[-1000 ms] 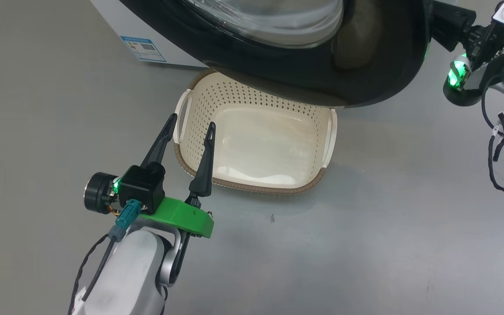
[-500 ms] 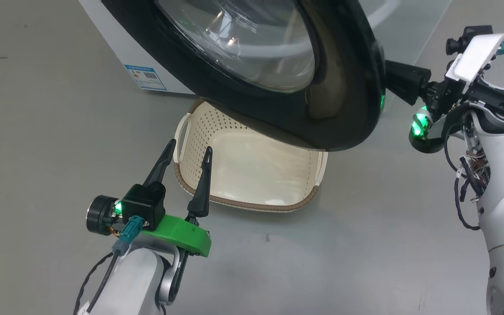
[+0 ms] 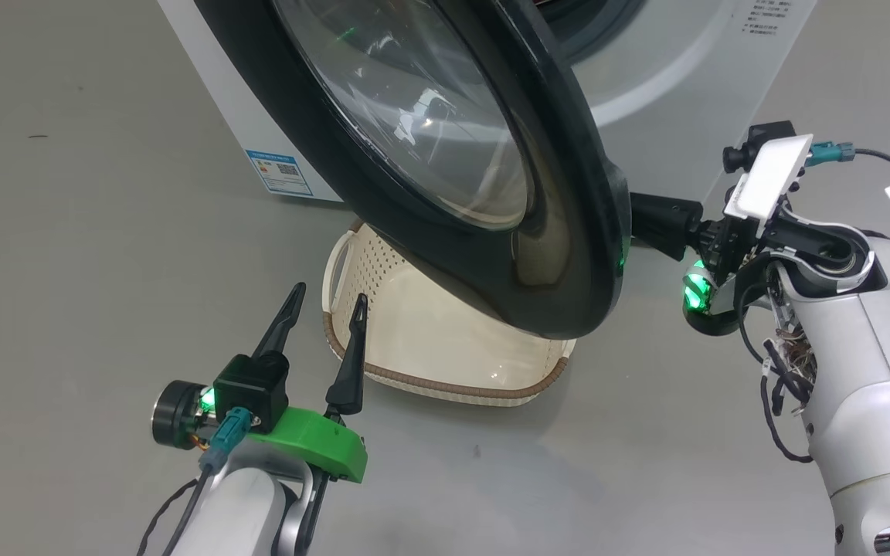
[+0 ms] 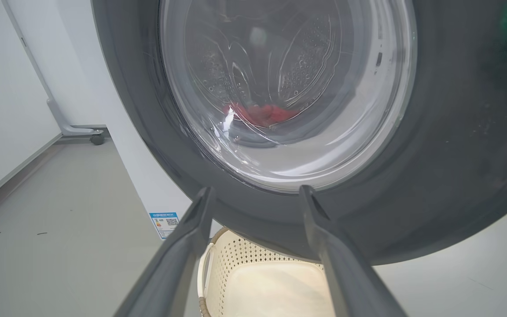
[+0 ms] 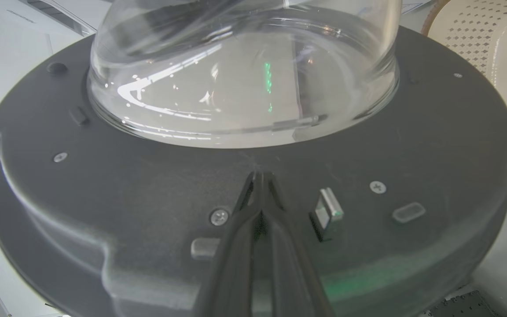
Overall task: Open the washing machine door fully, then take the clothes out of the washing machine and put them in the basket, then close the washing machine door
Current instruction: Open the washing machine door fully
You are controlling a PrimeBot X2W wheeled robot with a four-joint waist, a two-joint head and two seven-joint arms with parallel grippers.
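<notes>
The washing machine door (image 3: pixel 445 154), black-rimmed with a glass bowl, stands partly open from the white washing machine (image 3: pixel 669 85) and overhangs the cream basket (image 3: pixel 445 363) on the floor. My right gripper (image 5: pixel 259 176) is shut, its tips against the door's (image 5: pixel 148 185) dark inner face just below the bowl. In the head view its fingers go behind the door's edge. My left gripper (image 3: pixel 329 293) is open and holds nothing, just left of the basket's near corner. In the left wrist view the red clothes (image 4: pixel 264 115) show through the door glass, inside the drum.
A blue label (image 3: pixel 285 168) marks the machine's lower side. The door's latch hook (image 5: pixel 328 211) sits just right of my right fingertips. A wheeled stand foot (image 4: pixel 79 130) rests by the white wall. Grey floor (image 3: pixel 90 255) spreads to the left.
The head view has shifted. The right arm has come left together with the door's free edge, and the door now stands more edge-on. The left gripper stays open beside the basket.
</notes>
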